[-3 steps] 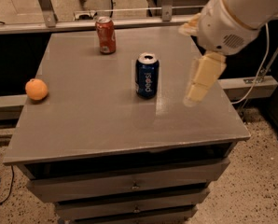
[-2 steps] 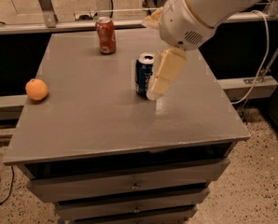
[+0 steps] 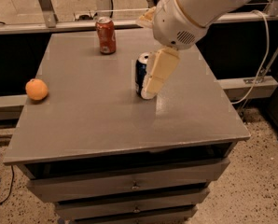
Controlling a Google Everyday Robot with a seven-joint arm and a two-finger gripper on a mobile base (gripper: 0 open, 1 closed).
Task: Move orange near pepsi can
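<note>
Camera view: the claw (image 3: pixel 149 91) hangs over the right side of the pepsi can (image 3: pixel 141 72) on the bench (image 3: pixel 97 125); it is open. The orange (image 3: pixel 37 89) sits well left of the can.

— How many cans stand on the surface (image 3: pixel 97 120)?
— Two: one pepsi can (image 3: pixel 141 71), dark blue, and one orange-red soda can (image 3: pixel 106 35).
— Any fruit?
— One orange (image 3: pixel 37 89), and it is the only piece.
— How many surfaces?
— Just one, carrying all three things.
— And the robot?
— One arm (image 3: pixel 199 6) with one hand (image 3: pixel 150 90), which hangs right in front of the pepsi can, partly covering it.
</note>
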